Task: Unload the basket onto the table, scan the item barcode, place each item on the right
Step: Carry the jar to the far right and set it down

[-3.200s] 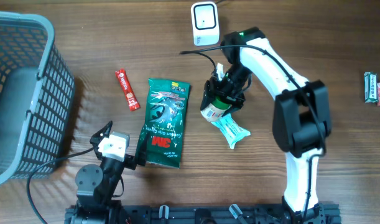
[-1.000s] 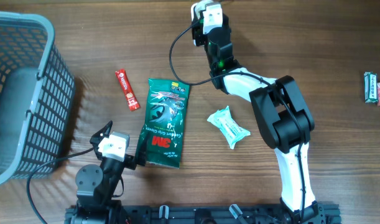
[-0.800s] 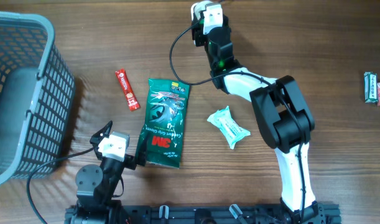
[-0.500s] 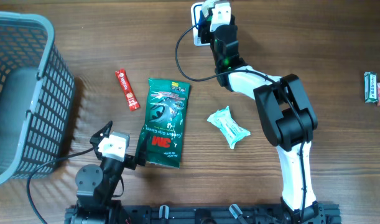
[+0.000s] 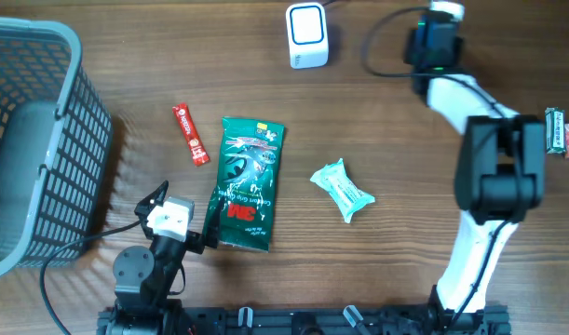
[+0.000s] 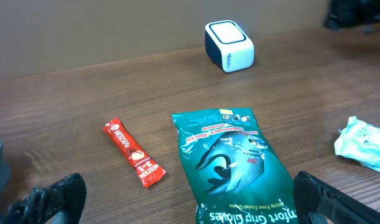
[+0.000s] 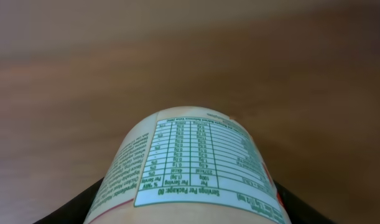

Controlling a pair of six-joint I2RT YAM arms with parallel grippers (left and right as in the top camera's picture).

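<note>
Table (image 5: pixel 172 46): brown wood, matt, with visible grain; basket (image 5: pixel 74 140): grey plastic lattice, dull; pouch (image 5: pixel 247 181): green plastic film, glossy, slightly creased; sachet (image 5: pixel 190 134): red film, shiny; wrapper (image 5: pixel 343 189): pale translucent plastic, crinkled; scanner (image 5: pixel 307 35): smooth white plastic, darker face; bottle (image 7: pixel 196 168): smooth printed label, faint sheen.

Basket (image 5: pixel 79 158): is standing at my nine o'clock on the wooden table (image 5: pixel 126 56).
Green pouch (image 5: pixel 248 181): is lying just off centre, toward my eight o'clock.
Red sachet (image 5: pixel 190 134): is lying at the pouch's ten o'clock, apart.
Pale packet (image 5: pixel 343 189): is lying at the pouch's three o'clock, apart.
Edge packets (image 5: pixel 554 129): are lying side by side at my three o'clock.
</note>
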